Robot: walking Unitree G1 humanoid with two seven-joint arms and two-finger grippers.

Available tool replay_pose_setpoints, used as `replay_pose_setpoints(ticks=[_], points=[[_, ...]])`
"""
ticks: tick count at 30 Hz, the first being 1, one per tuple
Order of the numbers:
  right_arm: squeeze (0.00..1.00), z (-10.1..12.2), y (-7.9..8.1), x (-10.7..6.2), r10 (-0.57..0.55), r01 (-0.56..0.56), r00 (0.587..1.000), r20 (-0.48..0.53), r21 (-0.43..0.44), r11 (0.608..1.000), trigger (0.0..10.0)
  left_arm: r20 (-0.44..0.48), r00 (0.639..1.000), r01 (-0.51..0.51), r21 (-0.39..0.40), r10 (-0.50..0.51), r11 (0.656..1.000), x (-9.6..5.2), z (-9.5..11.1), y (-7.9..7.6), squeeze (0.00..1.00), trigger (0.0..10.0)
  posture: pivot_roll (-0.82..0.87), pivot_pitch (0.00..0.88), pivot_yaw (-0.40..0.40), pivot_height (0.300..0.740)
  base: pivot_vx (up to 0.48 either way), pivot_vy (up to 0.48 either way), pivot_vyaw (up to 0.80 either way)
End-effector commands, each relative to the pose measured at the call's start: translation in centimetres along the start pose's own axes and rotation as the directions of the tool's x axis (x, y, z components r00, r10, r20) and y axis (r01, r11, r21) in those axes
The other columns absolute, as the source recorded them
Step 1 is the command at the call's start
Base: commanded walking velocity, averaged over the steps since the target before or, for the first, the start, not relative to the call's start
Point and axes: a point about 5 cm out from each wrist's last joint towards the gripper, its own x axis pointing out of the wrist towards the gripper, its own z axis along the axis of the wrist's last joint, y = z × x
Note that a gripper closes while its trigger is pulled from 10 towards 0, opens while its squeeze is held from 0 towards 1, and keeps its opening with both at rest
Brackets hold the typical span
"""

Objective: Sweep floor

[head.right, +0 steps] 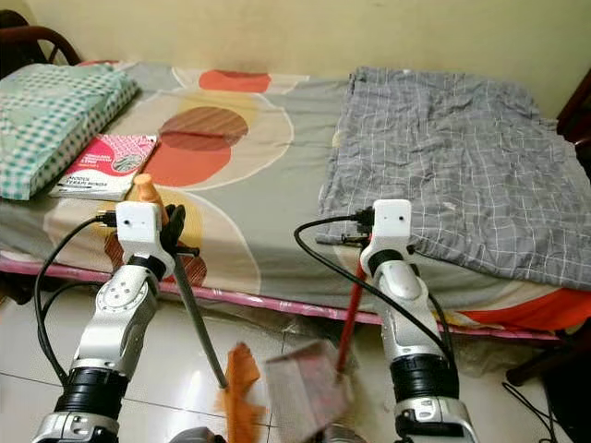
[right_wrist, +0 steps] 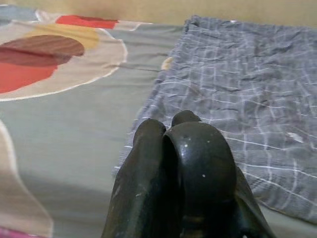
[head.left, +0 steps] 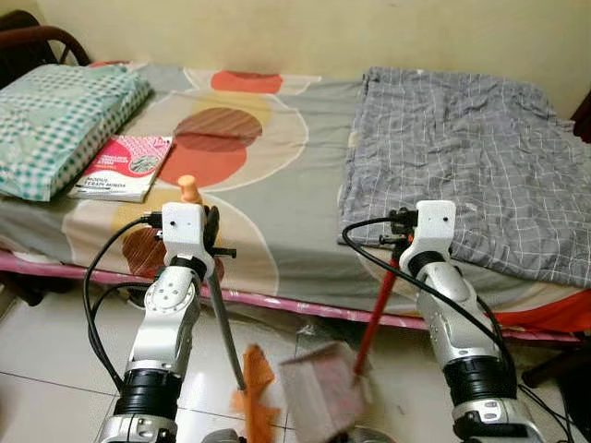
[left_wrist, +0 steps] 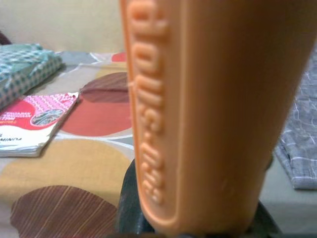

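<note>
Left tool (head.left: 211,242) clamps the broom (head.left: 222,318) by its orange grip; right tool (head.left: 399,242) closed on the dustpan (head.left: 321,388) handle. Both heads low on the floor (head.left: 46,351) beside the bed's (head.left: 305,185) near edge, paired for collecting.

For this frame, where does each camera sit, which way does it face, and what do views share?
Left eye, head: down at the bed; both arms, broom, dustpan.
Right eye, head: same scene, slightly shifted.
Left wrist: along the left claw at the broom's orange handle, book behind.
Right wrist: over the right claw toward the grey checked blanket.
All four share the patterned bedsheet.
</note>
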Motion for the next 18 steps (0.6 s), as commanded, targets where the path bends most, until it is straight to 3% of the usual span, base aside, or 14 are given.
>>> replay_pose_setpoints(ticks=[1,10,15,17,18], points=[[0.0,1.0,0.2,0.3,0.011,-0.011,0.999,0.044,0.004,1.0,10.0,0.009,1.0,-0.001,0.073,0.0,0.997,-0.1,0.1,0.3,0.0,10.0,-0.01,0.0,-0.002,0.74,0.0,0.0,0.0],[0.0,1.2,0.4,0.4,0.011,-0.012,0.998,0.066,0.016,1.0,10.0,0.179,0.984,-0.058,0.205,0.021,0.977,0.4,3.1,1.1,0.0,10.0,-0.01,0.0,-0.003,0.74,0.0,0.0,0.0],[0.0,1.5,0.7,0.4,0.026,-0.024,0.996,0.088,-0.023,0.999,10.0,0.189,0.982,-0.068,0.23,0.024,0.971,0.3,3.2,1.5,0.0,10.0,0.0,0.0,-0.003,0.74,0.0,0.0,0.0],[0.0,1.2,1.0,0.5,0.044,-0.041,0.997,0.062,-0.048,0.998,10.0,0.172,0.984,-0.068,0.186,0.036,0.98,0.2,2.7,1.7,0.0,10.0,0.0,0.0,-0.003,0.74,0.0,0.0,0.0],[0.0,1.4,1.1,0.5,0.07,-0.065,0.995,0.074,-0.072,0.995,10.0,0.175,0.983,-0.094,0.234,0.053,0.968,0.1,2.6,1.8,0.0,10.0,0.0,0.0,-0.007,0.74,0.0,0.0,0.0]])
